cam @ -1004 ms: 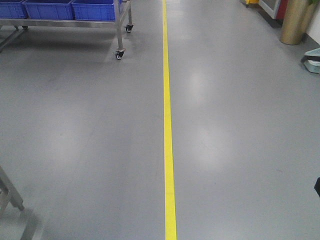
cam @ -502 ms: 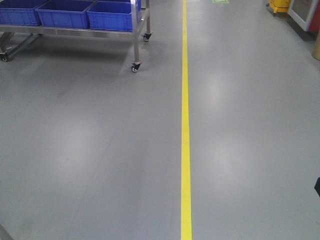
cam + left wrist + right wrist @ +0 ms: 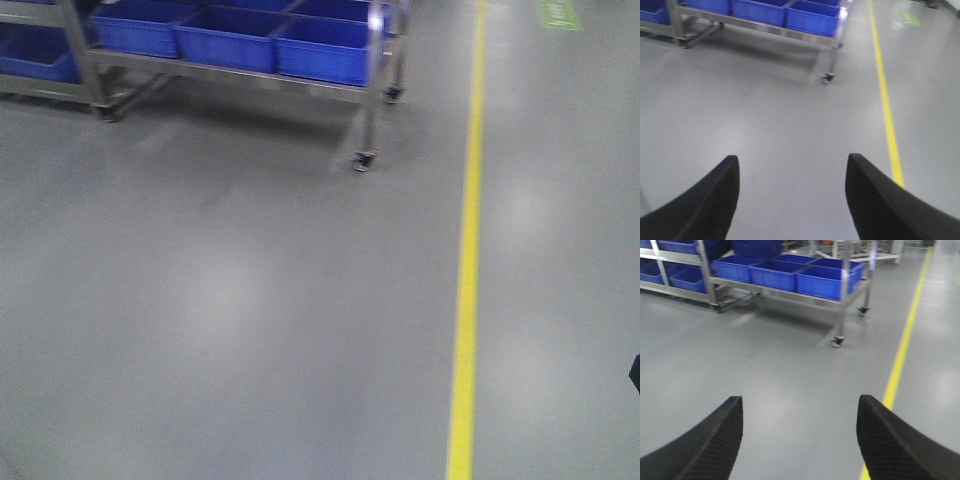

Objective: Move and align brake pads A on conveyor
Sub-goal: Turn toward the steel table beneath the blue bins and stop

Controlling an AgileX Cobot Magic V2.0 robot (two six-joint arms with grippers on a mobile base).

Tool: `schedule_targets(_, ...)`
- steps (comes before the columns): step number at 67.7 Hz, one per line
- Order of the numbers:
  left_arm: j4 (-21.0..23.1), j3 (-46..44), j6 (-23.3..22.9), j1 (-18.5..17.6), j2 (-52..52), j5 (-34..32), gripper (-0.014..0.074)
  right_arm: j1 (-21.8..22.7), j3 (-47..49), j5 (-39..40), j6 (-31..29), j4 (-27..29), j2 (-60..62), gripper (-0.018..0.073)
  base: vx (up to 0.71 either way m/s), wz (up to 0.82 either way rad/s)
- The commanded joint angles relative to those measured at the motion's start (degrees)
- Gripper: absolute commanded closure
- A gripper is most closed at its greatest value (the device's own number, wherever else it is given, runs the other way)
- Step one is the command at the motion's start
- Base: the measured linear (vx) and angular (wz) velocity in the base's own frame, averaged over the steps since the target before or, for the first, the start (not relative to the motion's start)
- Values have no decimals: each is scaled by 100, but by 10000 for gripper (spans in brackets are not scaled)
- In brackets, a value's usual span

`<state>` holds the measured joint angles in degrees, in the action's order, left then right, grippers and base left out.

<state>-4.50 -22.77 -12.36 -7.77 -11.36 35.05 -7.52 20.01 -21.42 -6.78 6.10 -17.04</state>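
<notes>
Grey, glossy floor [image 3: 250, 300] fills all three views, with pale patches of reflected light on it. Over it the left gripper [image 3: 792, 158] hangs with its jaws spread wide: the two black, textured fingers [image 3: 705, 205] rise from the lower corners of its wrist view, and only bare floor shows between them. The right gripper [image 3: 800, 398] stands the same way, its fingers [image 3: 890, 440] well apart with nothing between them. Ahead of both, a yellow line [image 3: 465, 280] runs along the floor from near to far, on the right side of each view; in the right wrist view its near end passes behind the right-hand finger. Farther off, left of the line, stands a steel trolley [image 3: 375, 90] on small casters [image 3: 364, 160], its nearest caster close to the line but apart from it. Its shelf carries a row of blue plastic bins [image 3: 320, 45] set side by side. To the left of the trolley a second steel rack [image 3: 85, 60] holds more blue bins. A green floor marking [image 3: 558, 13] lies beyond the line at the far top right of the front view, too blurred to read. A small dark shape [image 3: 635, 372] cuts into the right edge of that view; I cannot tell what it is. The brake pads A and the conveyor lie outside all three views.
</notes>
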Motion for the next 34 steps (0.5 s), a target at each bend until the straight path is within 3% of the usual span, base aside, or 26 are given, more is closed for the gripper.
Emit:
schedule_targets(1, 13, -135, -8, -9, -83, -391, 146, 7, 162, 393, -39, -26, -70, 92, 42, 71)
schedule_targets(34, 13, -135, -8, -9, -83, -391, 146, 1, 162, 393, -39, -22, -70, 92, 33, 101)
